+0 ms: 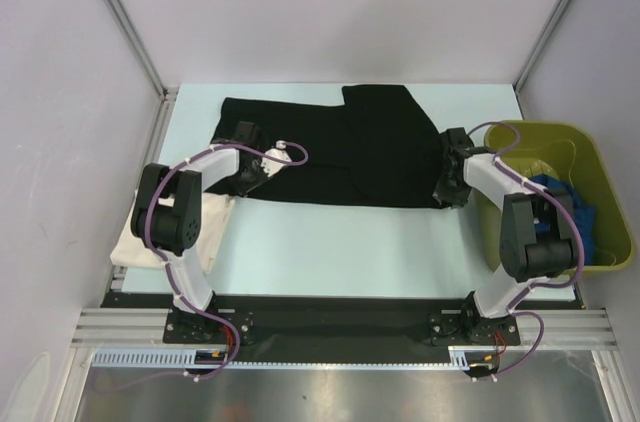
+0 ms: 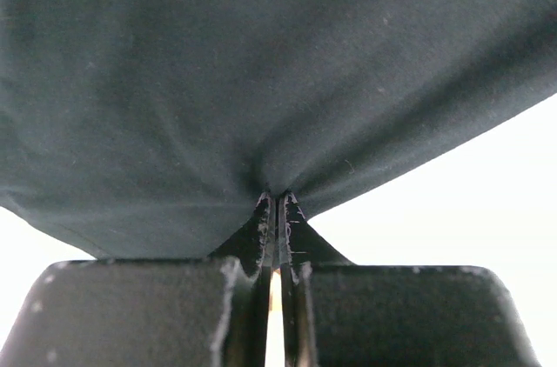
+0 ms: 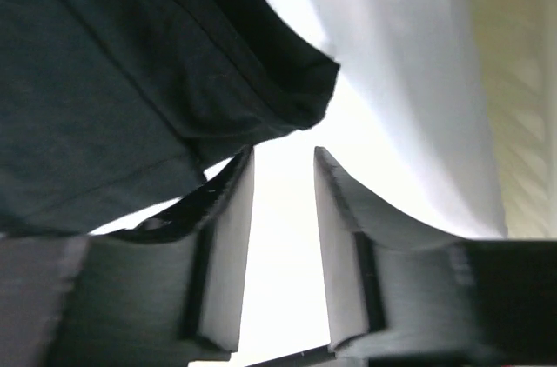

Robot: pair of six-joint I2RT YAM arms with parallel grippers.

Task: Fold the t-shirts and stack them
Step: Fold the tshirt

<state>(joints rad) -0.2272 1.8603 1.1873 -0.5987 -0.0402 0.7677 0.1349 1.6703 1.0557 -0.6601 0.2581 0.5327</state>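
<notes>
The large black t-shirt [image 1: 340, 147] lies spread across the far middle of the table. My left gripper [image 1: 252, 174] is at its left near edge, shut on the black cloth [image 2: 261, 80], which puckers at the fingertips [image 2: 277, 202]. My right gripper [image 1: 447, 190] is at the shirt's right near corner, open and empty, with the black hem [image 3: 287, 97] just beyond its fingertips [image 3: 283, 158]. The cream t-shirt [image 1: 135, 242] lies at the table's left edge under my left arm. The bright blue t-shirt [image 1: 570, 207] sits in the bin.
An olive-green plastic bin [image 1: 610, 192] stands at the right edge of the table, close to my right arm. Metal frame posts rise at the back corners. The arm bases sit on a black rail at the near edge.
</notes>
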